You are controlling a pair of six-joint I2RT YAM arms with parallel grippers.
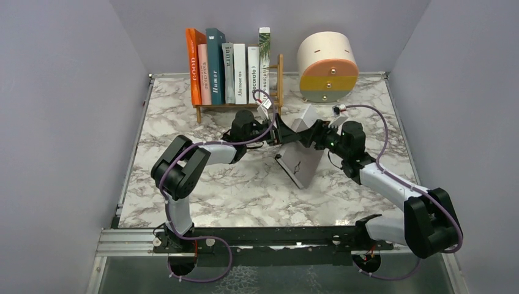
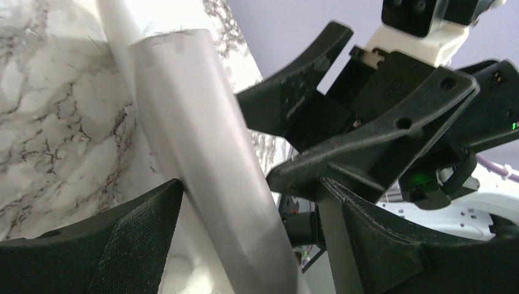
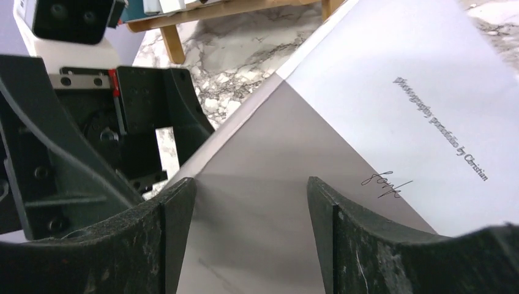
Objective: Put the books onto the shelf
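At the left fingers [image 2: 141,245]: spread wide around the long edge of the white portfolio book [image 1: 303,160]. One pad touches the edge and the other is clear, so nothing is clamped.
At the right fingers [image 3: 177,226]: part-way apart against the cover, one tip at its edge. Whether they pinch it cannot be told.
Book: tilted steeply between the left gripper [image 1: 276,131] and the right gripper [image 1: 313,133]. Its low corner is near the tabletop [image 1: 202,202], well out from the shelf [image 1: 280,79].
Shelf: the row of books [image 1: 215,67] stands upright, with only a thin slot at the right end.
Risk, slip: with so little secure hold, the book could slide out and slap flat.
Risk, insertion: forcing it into that slot could topple the row or shove the rack back.
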